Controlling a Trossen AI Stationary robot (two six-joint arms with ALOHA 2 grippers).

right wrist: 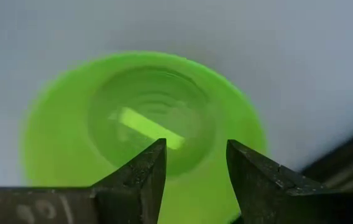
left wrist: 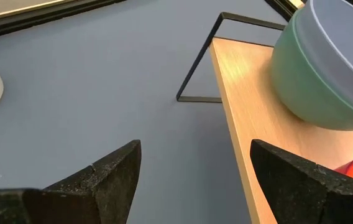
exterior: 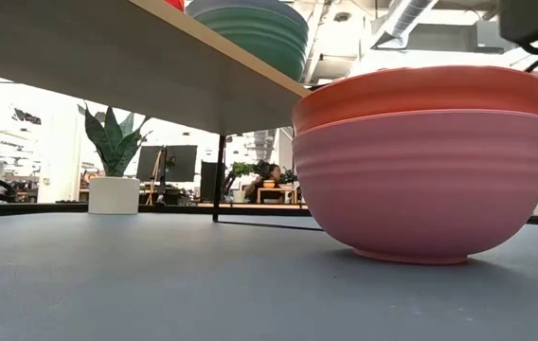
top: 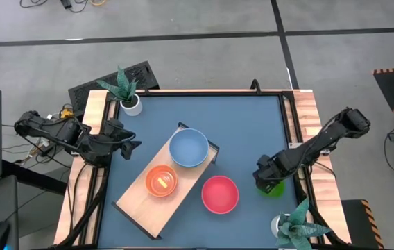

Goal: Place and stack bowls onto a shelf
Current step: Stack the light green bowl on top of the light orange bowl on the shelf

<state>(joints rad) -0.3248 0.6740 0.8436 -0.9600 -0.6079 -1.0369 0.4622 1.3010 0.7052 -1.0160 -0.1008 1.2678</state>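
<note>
From above: right pincer [top: 269, 182] over small lime-green plastic bowl [top: 274, 188], well clear of long light-wood shelf [top: 139, 198]. Right wrist: fingers apart, straddling near rim; best lowered squarely before closing. Left pincer [left wrist: 195, 180] waiting, spread.

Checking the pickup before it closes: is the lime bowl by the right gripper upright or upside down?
Upright. The right wrist view looks down into the lime bowl's hollow, its rim up, empty, with the right gripper open just above it.
</note>
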